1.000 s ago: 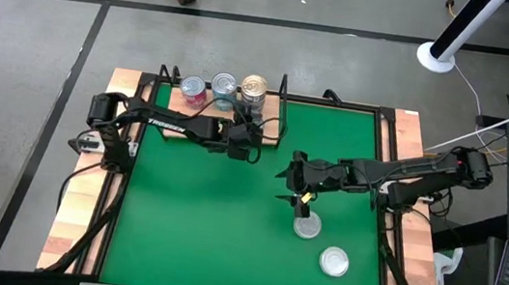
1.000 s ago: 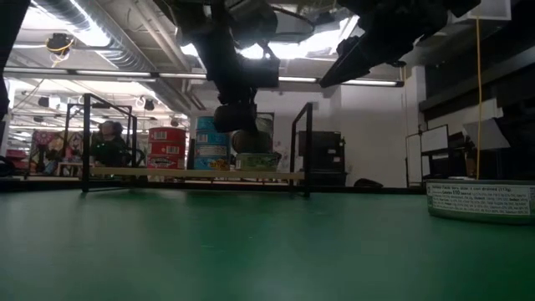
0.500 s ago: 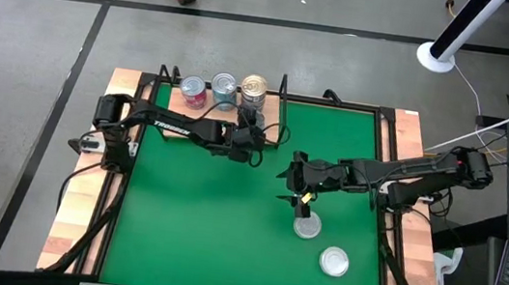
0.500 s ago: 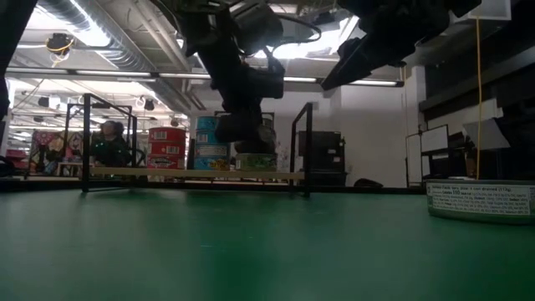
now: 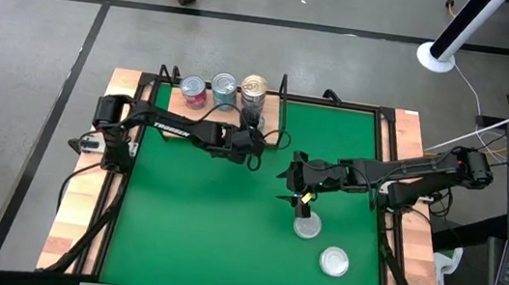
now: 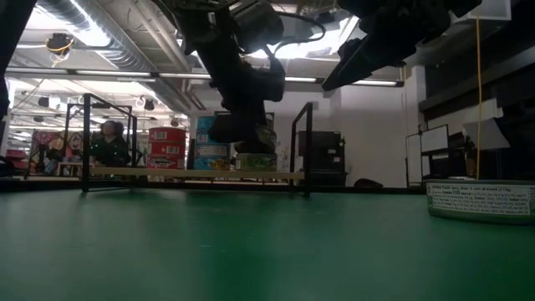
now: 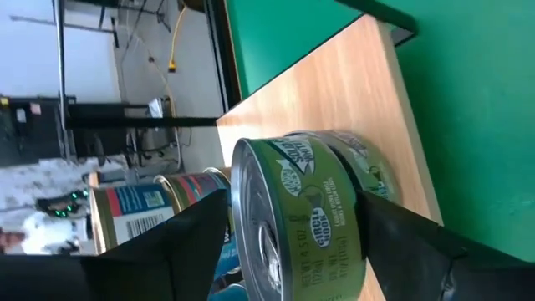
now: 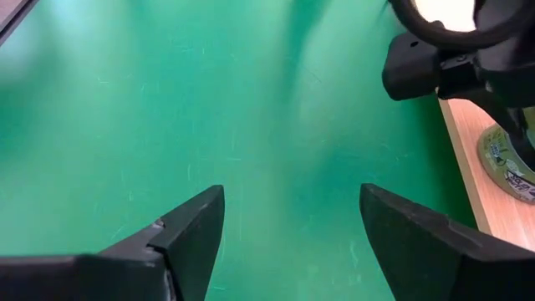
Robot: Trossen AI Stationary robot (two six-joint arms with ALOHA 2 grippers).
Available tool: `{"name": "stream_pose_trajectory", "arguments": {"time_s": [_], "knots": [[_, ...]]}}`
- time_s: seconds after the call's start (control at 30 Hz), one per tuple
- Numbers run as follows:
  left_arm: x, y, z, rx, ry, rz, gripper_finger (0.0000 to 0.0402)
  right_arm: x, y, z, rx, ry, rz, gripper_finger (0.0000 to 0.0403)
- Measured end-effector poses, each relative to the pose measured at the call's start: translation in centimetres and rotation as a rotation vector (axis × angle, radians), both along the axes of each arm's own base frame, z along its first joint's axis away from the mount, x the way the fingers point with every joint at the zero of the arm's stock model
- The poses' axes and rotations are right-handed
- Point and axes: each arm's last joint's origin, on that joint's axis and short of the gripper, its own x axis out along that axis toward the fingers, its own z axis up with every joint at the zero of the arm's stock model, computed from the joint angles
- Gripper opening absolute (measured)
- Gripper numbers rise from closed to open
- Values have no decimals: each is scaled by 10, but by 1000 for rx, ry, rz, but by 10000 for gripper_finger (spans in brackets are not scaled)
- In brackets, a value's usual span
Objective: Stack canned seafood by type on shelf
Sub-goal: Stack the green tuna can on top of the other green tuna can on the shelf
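Note:
On the shelf (image 5: 202, 108), a wooden board at the mat's far edge, stand tins with red-pink (image 5: 193, 90), blue (image 5: 224, 87) and gold (image 5: 254, 87) labels. Near its right end a green-labelled tin (image 7: 313, 226) lies on another green tin (image 7: 372, 171) that rests on the board (image 7: 351, 92). My left gripper (image 7: 292, 205) (image 5: 253, 125) is open, its fingers close on either side of the upper tin. My right gripper (image 8: 292, 242) (image 5: 301, 200) hangs open over the green mat, just beyond a silver-lidded tin (image 5: 306, 228).
A second loose tin (image 5: 334, 261) lies on the mat (image 5: 207, 215) near the front right. Black uprights (image 6: 307, 149) stand at the shelf's ends. Wooden table edges (image 5: 80, 218) frame the mat. The mat's left and middle show bare green.
My left gripper has opened at the right end of the shelf and rolled a little about its own line. The green tin it carried now sits on the other green tin. My right gripper has kept still.

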Motion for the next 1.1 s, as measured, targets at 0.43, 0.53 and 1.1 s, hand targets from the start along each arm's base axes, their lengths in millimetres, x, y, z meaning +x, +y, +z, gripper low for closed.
{"name": "stream_pose_trajectory", "arguments": {"time_s": [0.43,0.53,1.1], "knots": [[0,-1,1,80,154,-129,262,0,0,0,0,0,0,278],[-1,5,1,80,155,-114,262,0,0,0,0,0,0,278],[-8,0,-4,26,173,-62,262,0,0,0,-6,1,5,278]]}}
